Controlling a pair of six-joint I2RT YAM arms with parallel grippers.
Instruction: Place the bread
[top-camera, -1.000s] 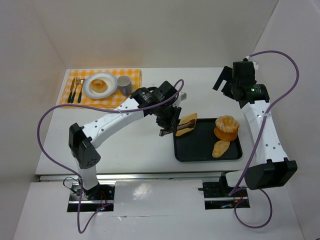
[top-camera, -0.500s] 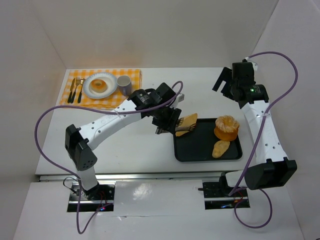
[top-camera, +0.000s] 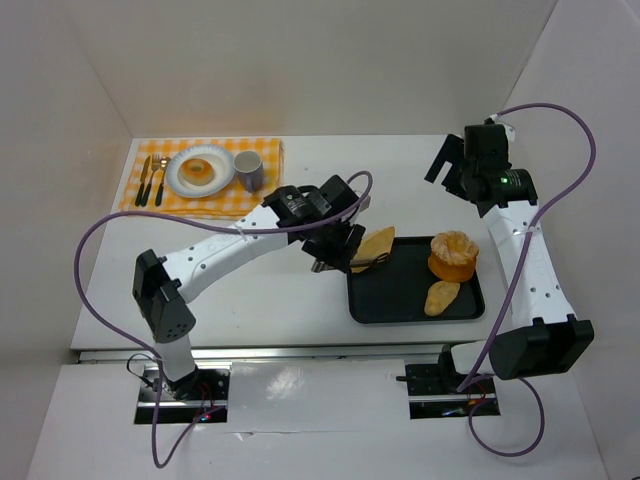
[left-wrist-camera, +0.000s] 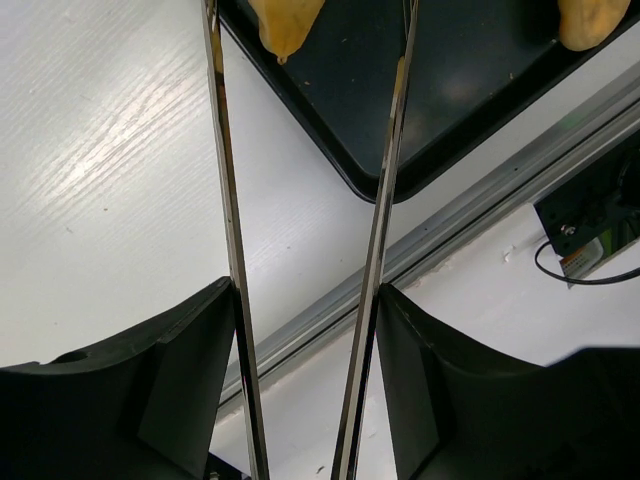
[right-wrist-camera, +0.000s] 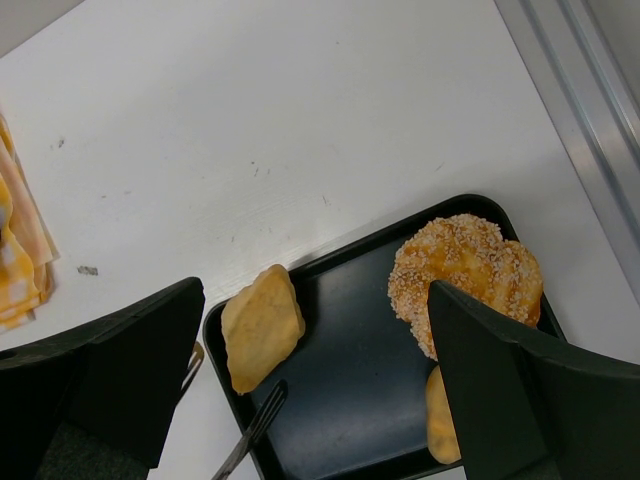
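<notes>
Just ahead of left pincer (left-wrist-camera: 305, 300): bread (left-wrist-camera: 285, 20) between tongs (left-wrist-camera: 380, 230) arms, at tray (left-wrist-camera: 460, 80) edge. Pincer clamped on tongs, arms spread; squeeze evenly, lift level.

Shiny metal tongs (left-wrist-camera: 226, 190); smooth, faintly glossy tray (left-wrist-camera: 480, 90).

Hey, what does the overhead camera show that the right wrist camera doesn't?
Only overhead: the plate, the cup and the cutlery at the far left. Only right wrist: the sesame seeds on the round bun. Both: the black tray, the flat bread at its left corner, and the tongs beside it.
</notes>
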